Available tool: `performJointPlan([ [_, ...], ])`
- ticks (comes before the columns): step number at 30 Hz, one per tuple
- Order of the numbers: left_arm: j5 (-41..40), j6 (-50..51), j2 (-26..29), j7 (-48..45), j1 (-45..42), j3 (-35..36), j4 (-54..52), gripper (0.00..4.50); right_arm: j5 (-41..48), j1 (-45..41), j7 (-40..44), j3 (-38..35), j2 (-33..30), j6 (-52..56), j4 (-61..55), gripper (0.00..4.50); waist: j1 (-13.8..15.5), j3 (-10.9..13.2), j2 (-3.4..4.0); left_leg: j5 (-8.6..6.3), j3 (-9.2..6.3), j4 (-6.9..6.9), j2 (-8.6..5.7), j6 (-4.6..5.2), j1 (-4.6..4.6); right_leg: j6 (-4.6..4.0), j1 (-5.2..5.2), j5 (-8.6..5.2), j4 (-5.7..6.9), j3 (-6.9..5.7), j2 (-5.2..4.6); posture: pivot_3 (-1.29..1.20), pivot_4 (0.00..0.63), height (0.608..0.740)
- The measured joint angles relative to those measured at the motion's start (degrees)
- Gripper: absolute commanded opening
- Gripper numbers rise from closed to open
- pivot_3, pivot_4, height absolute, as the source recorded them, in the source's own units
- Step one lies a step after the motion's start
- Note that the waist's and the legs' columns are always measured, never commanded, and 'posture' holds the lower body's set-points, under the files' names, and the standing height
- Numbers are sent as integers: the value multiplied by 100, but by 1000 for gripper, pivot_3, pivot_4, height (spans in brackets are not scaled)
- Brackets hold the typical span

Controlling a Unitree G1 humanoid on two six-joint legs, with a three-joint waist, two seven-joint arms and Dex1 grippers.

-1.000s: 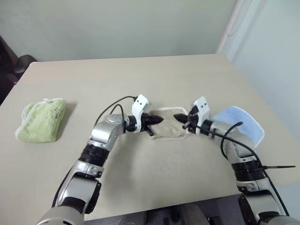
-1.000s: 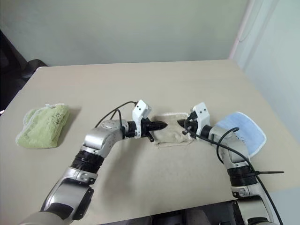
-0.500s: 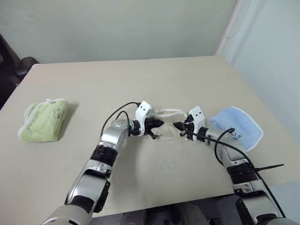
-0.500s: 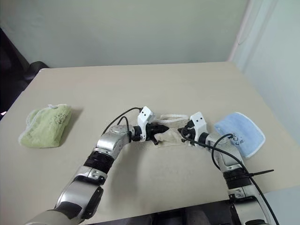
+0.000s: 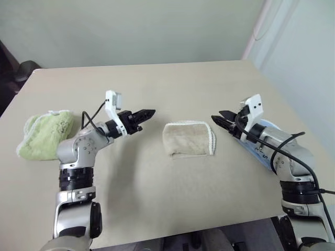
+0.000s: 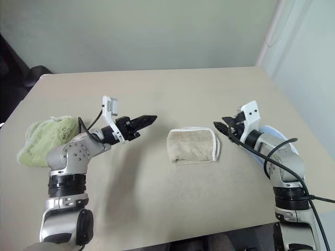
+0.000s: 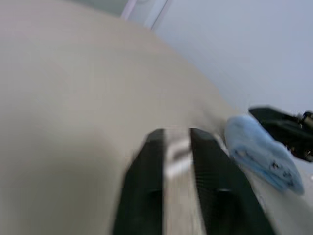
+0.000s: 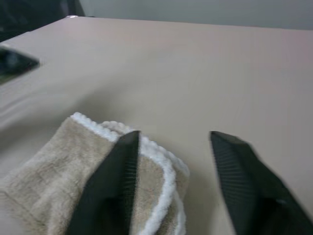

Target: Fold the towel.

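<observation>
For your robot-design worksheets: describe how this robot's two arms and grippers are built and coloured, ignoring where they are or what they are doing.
Both arms are silver-grey metal segments joined by black ribbed rings. The left gripper and the right gripper each have two tapered black fingers with a white boxy block mounted just behind them. A loose black cable loops along each forearm to the wrist.

A bare test room, lab-like: one plain beige tabletop (image 5: 172,198) pushed near blank pale walls (image 5: 131,26).

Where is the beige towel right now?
In the left eye view the beige towel lies folded mid-table, apart from and between the left gripper and right gripper.
</observation>
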Motion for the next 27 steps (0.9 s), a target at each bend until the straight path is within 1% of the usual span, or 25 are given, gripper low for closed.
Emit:
performJointPlan([
  [2,-140,126,5,12,144,11,-143,2738,34,-1,34,0,-19,20,-4,4067,7,1,-2,3,-2,1,1,-5,0,0,0,0,1,0,1,0,150,740],
  [3,-169,165,5,22,194,10,-224,3175,104,1,57,-1,-16,91,-17,4471,5,1,-2,4,-1,0,1,-7,-1,0,-1,0,1,0,2,0,150,740],
  [4,-194,184,5,27,229,10,-298,3445,188,14,81,0,-12,217,-60,4500,2,1,-2,5,-1,0,2,-8,0,0,-2,0,1,0,3,0,150,740],
  [6,-293,192,5,42,316,12,-427,4233,401,79,109,0,-4,518,-155,4500,-8,1,-2,5,-1,-1,4,-9,1,0,-1,-1,2,0,6,0,150,740],
  [7,-292,180,32,45,389,-4,-516,4465,507,103,77,-6,30,734,-168,4500,-15,1,-3,6,-1,-2,6,-9,3,0,-2,-1,2,0,7,0,150,740],
  [12,-77,-72,207,-15,667,-270,-701,4465,732,94,-246,-45,280,1560,272,4500,-33,1,-2,7,-1,-2,4,-7,1,1,-5,-2,2,1,6,0,150,740],
  [15,145,-329,243,-26,707,-355,-690,4465,708,-68,-368,-57,395,1600,813,4500,-33,1,-2,6,-1,-3,5,-7,0,0,-9,-2,2,2,5,0,150,740],
  [19,185,-484,245,-37,728,-364,-661,4465,575,-241,-417,-18,439,1513,1308,4500,-19,1,-2,3,-2,-5,4,-9,-1,-1,-13,-1,13,1,3,0,150,740],
  [27,186,-574,215,-6,824,-356,-648,4465,432,-499,-273,154,547,1331,1799,4500,-46,0,-3,0,-1,-6,5,-11,2,-3,-16,0,17,1,5,0,150,740],
])
